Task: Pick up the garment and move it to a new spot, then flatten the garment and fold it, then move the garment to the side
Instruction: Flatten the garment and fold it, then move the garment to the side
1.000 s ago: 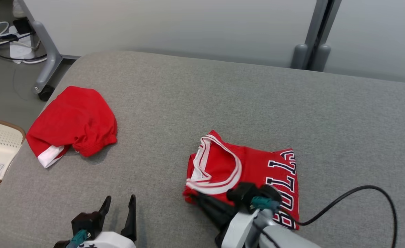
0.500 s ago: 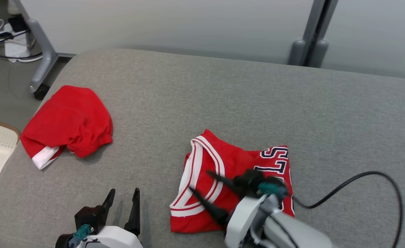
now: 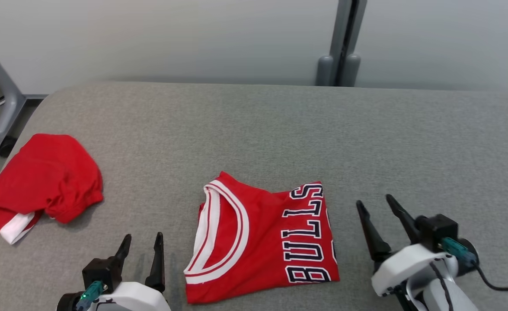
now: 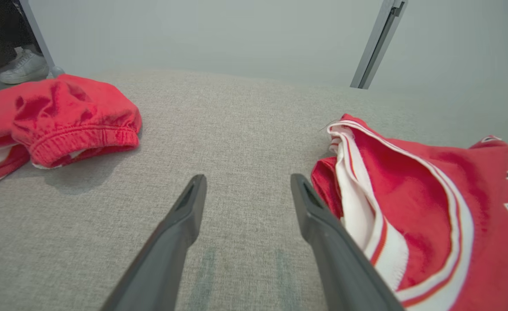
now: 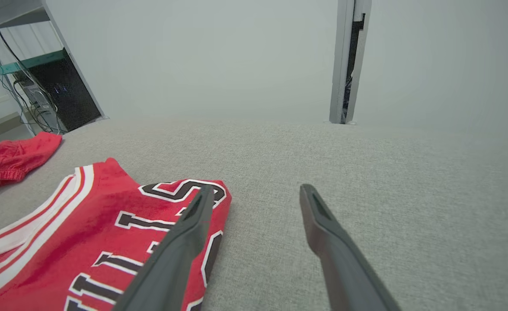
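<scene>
Folded red basketball jersey with white-banded collar and dark lettering [image 3: 262,242] lies flat on the grey woven fabric surface [image 3: 254,125], near its front edge, between the two arms. Fold looks compact: collar to the robot's left, lettering to the right.

Left gripper [image 3: 143,236] sits low just beside the jersey's collar edge, fingers apart, nothing between them. Right gripper [image 3: 374,200] stands near the lettered edge, clear of the cloth, fingers spread wide and empty.

Crumpled red garment with a white band [image 3: 42,181] sits well apart at the far left of the surface.

Judgement: flattening and folding appear done; the step in hand is the last one, moving the jersey to the side.

Next move calls for pinching through all layers at one edge, or both edges together, so that the fold holds. The crumpled garment takes up the left side; the right side looks freer.
</scene>
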Available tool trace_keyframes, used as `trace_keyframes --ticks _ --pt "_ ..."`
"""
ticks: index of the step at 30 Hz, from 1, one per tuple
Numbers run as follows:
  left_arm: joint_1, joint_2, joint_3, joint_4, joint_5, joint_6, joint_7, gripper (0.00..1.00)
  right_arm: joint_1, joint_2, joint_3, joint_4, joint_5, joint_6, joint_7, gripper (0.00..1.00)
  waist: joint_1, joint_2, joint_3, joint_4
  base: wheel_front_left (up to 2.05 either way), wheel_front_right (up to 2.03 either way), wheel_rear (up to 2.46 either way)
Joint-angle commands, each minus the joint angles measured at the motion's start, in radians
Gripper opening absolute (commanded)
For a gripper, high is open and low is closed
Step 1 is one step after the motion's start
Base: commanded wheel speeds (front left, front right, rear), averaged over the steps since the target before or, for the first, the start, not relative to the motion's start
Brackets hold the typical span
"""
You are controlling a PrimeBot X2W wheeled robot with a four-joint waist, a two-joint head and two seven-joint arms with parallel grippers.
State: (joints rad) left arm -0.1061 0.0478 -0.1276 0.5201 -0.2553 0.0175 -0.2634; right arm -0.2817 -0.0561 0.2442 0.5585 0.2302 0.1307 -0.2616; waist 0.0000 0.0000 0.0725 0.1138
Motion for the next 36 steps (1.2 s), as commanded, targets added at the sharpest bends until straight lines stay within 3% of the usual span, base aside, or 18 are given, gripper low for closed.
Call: trace_keyframes --ticks 1,10,17,26,32,36 --pt "0.014 0.005 0.011 -0.008 0.01 0.004 -0.002 1.0 0.03 0.001 -0.038 -0.016 -0.022 0.0 -0.004 1.0 0.0 0.0 -0.014 -0.024 0.0 0.0 0.0" --pt "0.07 0.005 0.065 -0.033 0.037 0.001 -0.001 1.0 0.133 0.002 -0.142 -0.055 -0.008 0.0 -0.005 1.0 0.0 0.0 -0.059 -0.096 0.0 0.0 0.0" --pt "0.119 0.005 0.107 -0.052 0.043 0.0 -0.001 1.0 0.184 0.002 -0.134 -0.061 0.0 0.0 -0.004 1.0 0.0 0.0 -0.075 -0.146 0.0 0.0 0.0" --pt "0.122 0.005 0.11 -0.062 0.056 -0.003 -0.001 1.0 0.188 0.003 -0.114 -0.05 0.016 0.0 -0.005 1.0 0.0 0.0 -0.069 -0.147 0.0 0.0 0.0" --pt "0.104 0.005 0.089 -0.065 0.048 -0.006 -0.001 1.0 0.146 0.002 -0.008 -0.026 0.086 0.0 -0.005 1.0 0.0 0.0 -0.046 -0.115 0.0 0.0 0.0" --pt "0.089 0.005 0.069 -0.062 0.042 -0.01 -0.002 1.0 0.077 0.002 0.12 0.025 0.18 0.0 -0.004 1.0 0.0 0.0 -0.014 -0.082 0.0 0.0 0.0"
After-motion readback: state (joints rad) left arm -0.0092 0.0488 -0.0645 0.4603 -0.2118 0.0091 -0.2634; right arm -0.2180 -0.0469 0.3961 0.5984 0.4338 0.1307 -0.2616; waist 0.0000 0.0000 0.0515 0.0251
